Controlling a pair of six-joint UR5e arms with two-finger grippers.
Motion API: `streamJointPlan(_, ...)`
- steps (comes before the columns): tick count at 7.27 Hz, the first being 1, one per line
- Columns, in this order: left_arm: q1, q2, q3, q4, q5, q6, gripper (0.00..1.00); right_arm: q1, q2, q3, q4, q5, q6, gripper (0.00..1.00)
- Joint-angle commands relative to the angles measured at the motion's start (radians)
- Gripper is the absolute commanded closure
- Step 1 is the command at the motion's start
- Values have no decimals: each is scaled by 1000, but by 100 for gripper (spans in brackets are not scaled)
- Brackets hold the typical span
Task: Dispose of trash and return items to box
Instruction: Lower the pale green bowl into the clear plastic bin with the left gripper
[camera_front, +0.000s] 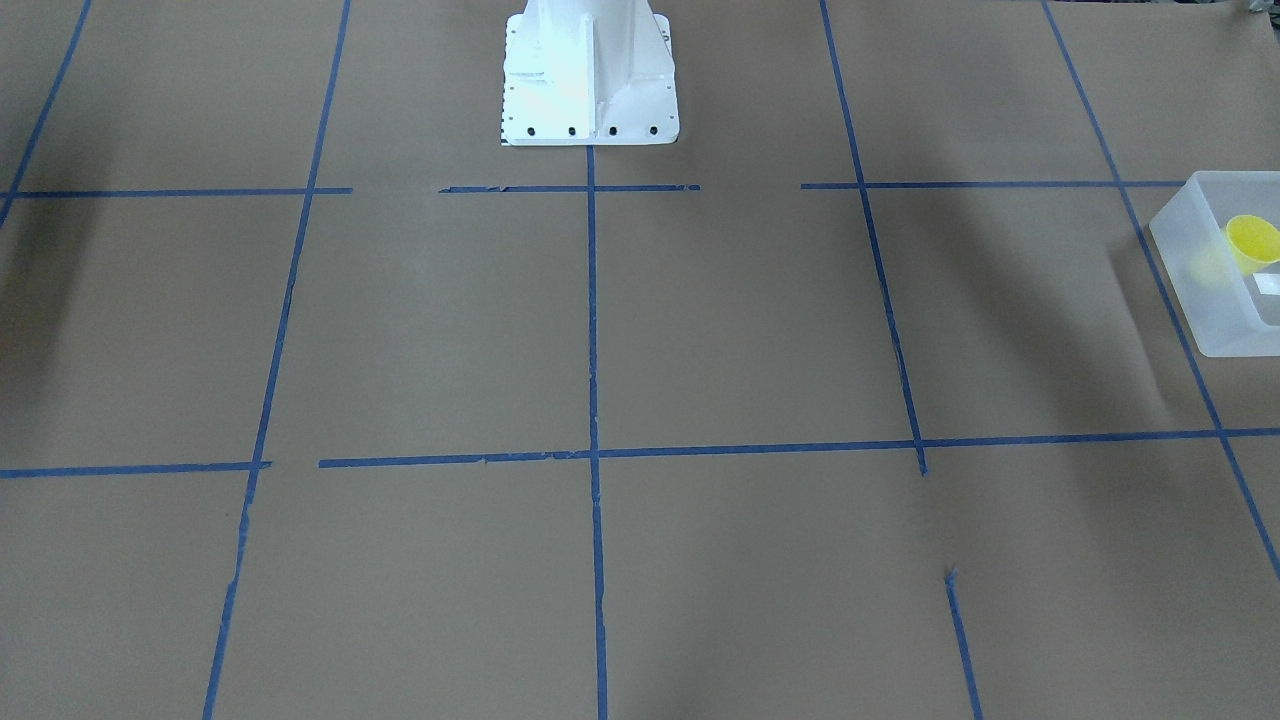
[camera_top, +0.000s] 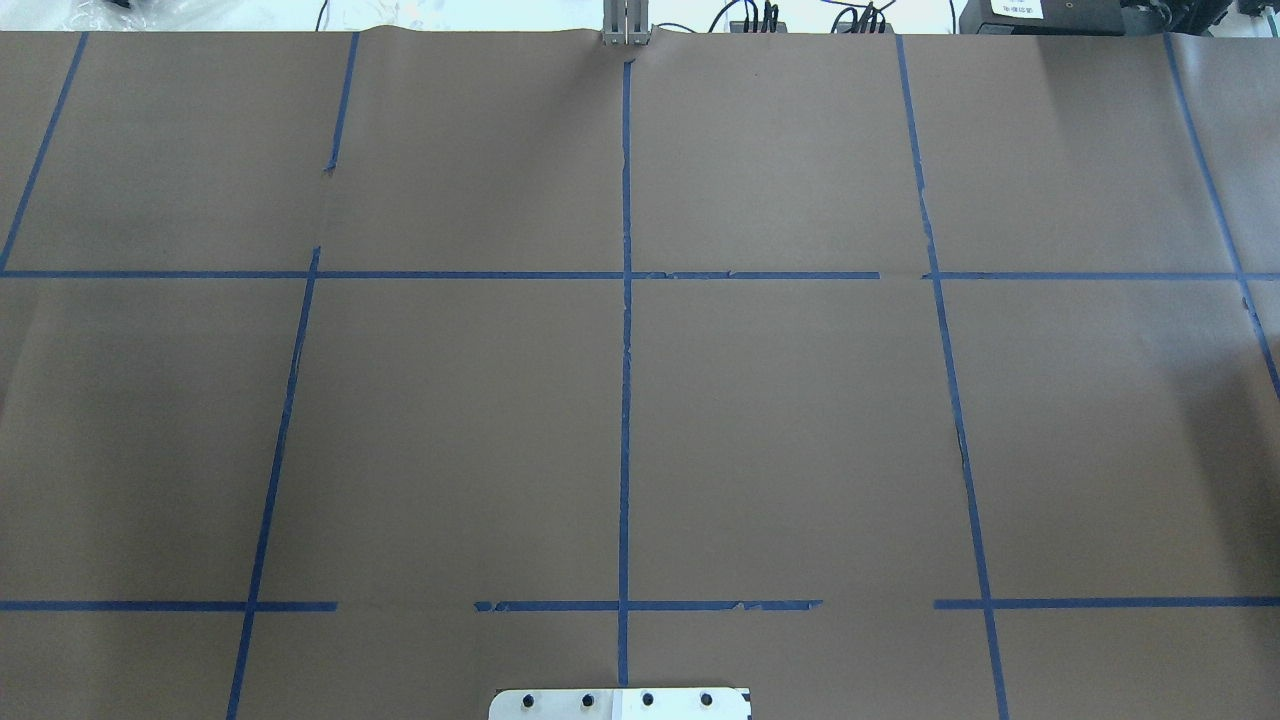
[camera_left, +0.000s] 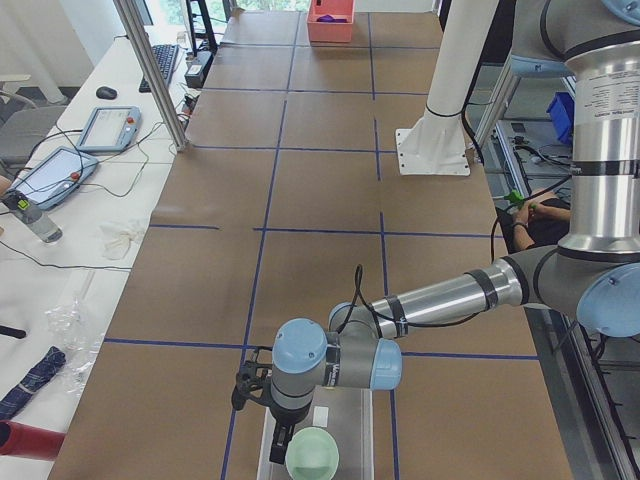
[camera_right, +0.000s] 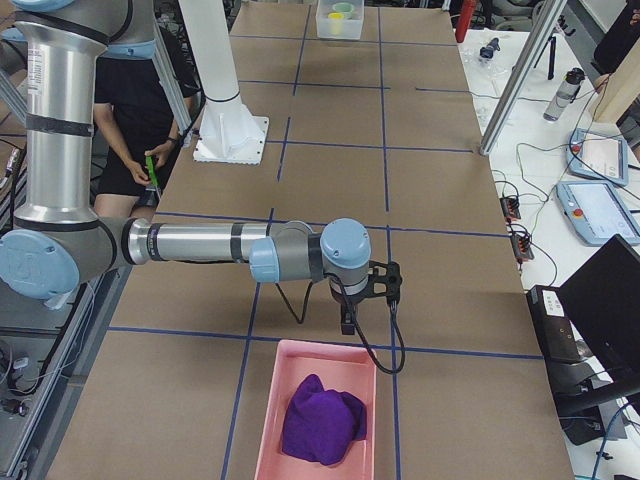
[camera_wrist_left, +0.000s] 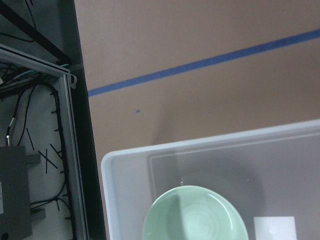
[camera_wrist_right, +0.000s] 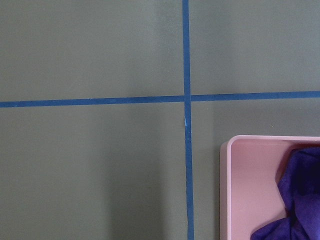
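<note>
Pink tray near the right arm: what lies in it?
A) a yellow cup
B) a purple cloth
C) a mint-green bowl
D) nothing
B: the exterior right view shows a crumpled purple cloth lying inside the pink tray, while the yellow cup and the mint-green bowl sit in the translucent bin at the table's other end.

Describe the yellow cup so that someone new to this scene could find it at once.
Go to the end of the table on the robot's left, where a translucent frosted-white bin stands. The small yellow cup is inside it. It is the only bright yellow thing there, and it is smaller than the mint-green bowl that shares the bin.
</note>
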Motion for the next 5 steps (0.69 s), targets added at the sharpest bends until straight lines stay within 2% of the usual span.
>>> streamJointPlan(1,0,-5,-131,66,-101,-153,0,0,1,6,0,0,1,0)
streamJointPlan(2,1,-8,-196,151,-107,-173,0,-2,1,6,0,0,1,0)
streamJointPlan(3,4,-14,-242,232,-182,-189,0,-2,1,6,0,0,0,0)
streamJointPlan(5,51,-20,-302,252,-214,-255,0,-2,1,6,0,2,0,0)
